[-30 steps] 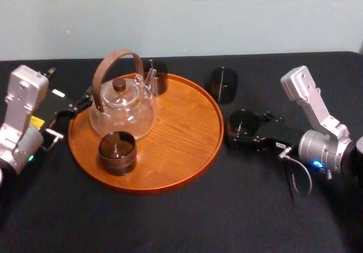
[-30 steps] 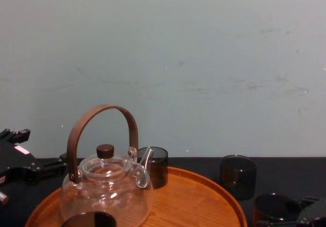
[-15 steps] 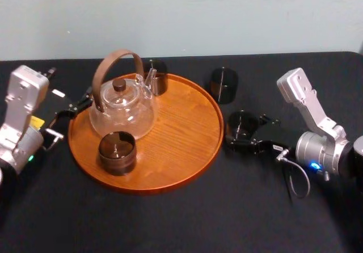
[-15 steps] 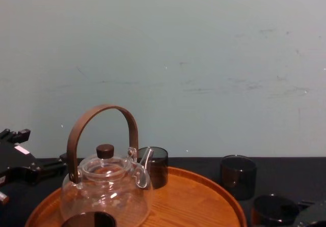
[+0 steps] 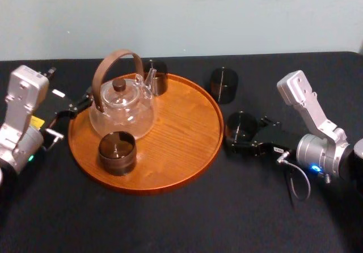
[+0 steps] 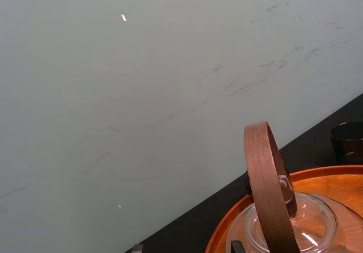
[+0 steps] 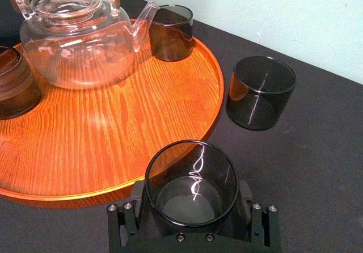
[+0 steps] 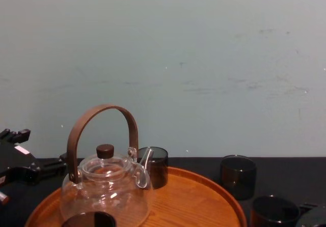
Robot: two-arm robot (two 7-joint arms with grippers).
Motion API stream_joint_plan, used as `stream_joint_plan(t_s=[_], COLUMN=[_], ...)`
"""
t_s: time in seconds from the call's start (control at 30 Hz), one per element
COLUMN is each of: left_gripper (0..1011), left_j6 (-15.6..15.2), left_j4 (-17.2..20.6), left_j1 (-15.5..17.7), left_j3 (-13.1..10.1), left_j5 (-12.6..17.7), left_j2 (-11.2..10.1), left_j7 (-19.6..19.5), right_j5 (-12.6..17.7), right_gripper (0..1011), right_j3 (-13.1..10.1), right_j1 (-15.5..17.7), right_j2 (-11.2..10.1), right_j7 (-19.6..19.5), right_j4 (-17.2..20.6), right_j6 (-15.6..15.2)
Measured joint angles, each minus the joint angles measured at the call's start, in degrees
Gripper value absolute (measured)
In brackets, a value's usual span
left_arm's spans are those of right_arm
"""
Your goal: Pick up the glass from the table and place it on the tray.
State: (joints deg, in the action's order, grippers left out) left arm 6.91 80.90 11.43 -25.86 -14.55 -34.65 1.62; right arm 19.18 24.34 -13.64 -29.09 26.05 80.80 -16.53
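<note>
Right gripper (image 7: 191,205) has the glass (image 7: 191,176) between its open fingers — just beside the tray (image 7: 113,136).

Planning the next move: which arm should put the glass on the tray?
Right. The right gripper surrounds the glass beside the tray's right rim; the left gripper sits parked across the tray, farther away.

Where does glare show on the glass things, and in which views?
Right wrist view: curved bright streaks inside the glass in the right gripper, white glints on the teapot, a thin streak on the other glass on the table. Left wrist view: one small glint on the teapot's top. Head view: faint highlights on the teapot; the left gripper idles beside the tray.
</note>
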Motion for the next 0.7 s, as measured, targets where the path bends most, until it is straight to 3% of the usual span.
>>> stream_joint_plan(t_s=[0.3, 0.7], left_gripper=[1001, 1001], left_j6=[0.00, 0.00], left_j4=[0.00, 0.00], left_j1=[0.00, 0.00], left_j3=[0.00, 0.00], left_j5=[0.00, 0.00], left_j2=[0.00, 0.00], left_j7=[0.00, 0.00], right_j5=[0.01, 0.05], right_gripper=[901, 902], right_j3=[0.00, 0.00], right_j1=[-0.03, -0.05], right_j2=[-0.04, -0.04], right_j7=[0.13, 0.21], right_j4=[0.00, -0.04], right_j6=[0.00, -0.02])
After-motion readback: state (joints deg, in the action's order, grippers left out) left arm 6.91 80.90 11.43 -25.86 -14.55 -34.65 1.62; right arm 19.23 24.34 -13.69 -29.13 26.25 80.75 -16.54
